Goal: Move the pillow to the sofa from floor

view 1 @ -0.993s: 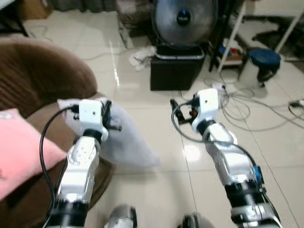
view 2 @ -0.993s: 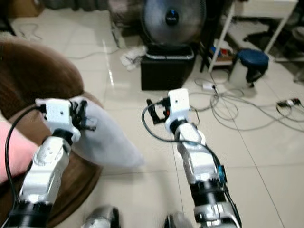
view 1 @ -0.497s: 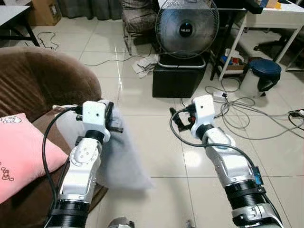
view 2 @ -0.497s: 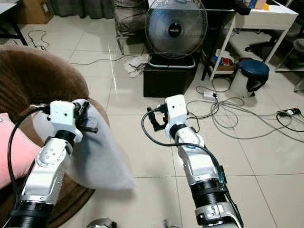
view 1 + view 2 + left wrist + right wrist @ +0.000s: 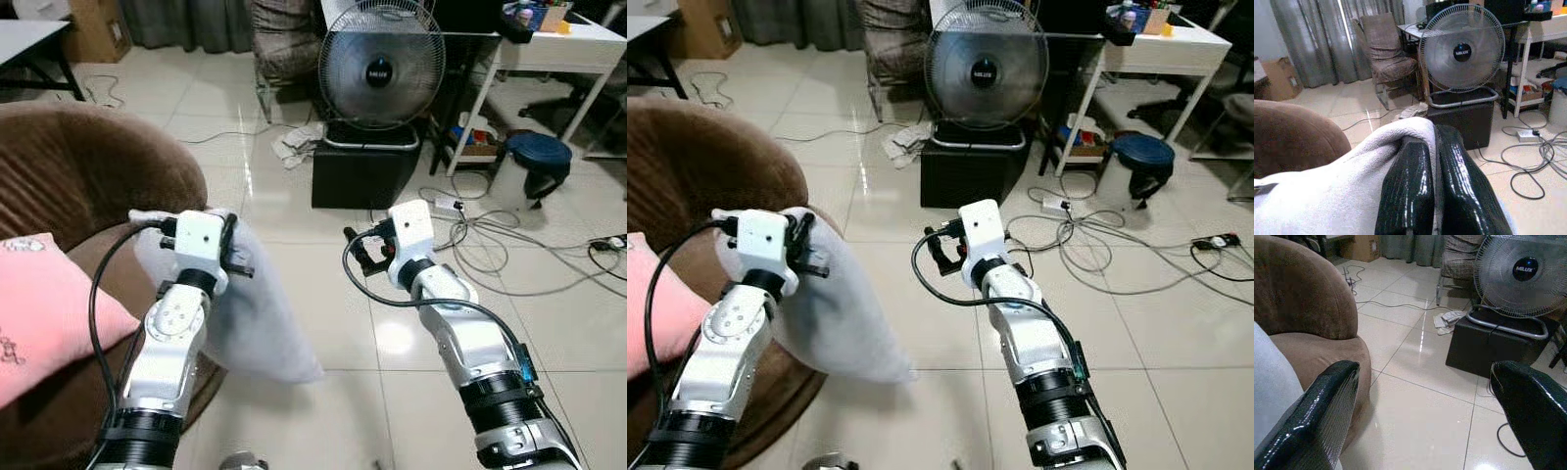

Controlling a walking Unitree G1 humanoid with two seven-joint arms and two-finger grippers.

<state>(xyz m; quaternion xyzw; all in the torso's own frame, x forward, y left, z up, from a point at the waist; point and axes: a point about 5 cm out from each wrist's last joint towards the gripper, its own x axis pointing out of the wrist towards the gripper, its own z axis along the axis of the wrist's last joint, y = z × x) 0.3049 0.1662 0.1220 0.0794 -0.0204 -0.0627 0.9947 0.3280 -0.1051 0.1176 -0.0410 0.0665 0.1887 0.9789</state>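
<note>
The left hand point(image 5: 1436, 186) pinches a corner of the white pillow point(image 5: 257, 313) tight between its black fingers. The pillow hangs off the floor, right at the edge of the brown sofa point(image 5: 88, 186). The right hand point(image 5: 1425, 421) is wide open, holding nothing, near the fan point(image 5: 380, 67).

L end effector point(image 5: 231, 257) clamped, R end effector point(image 5: 361, 255) agape

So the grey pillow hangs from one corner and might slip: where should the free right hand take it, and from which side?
The left hand pinches the pillow's top edge, so it sags to a low point. The open right hand would best take the free edge facing it, midway down, coming across from the robot's right, where the soft cloth hangs clear of the brown sofa.
</note>
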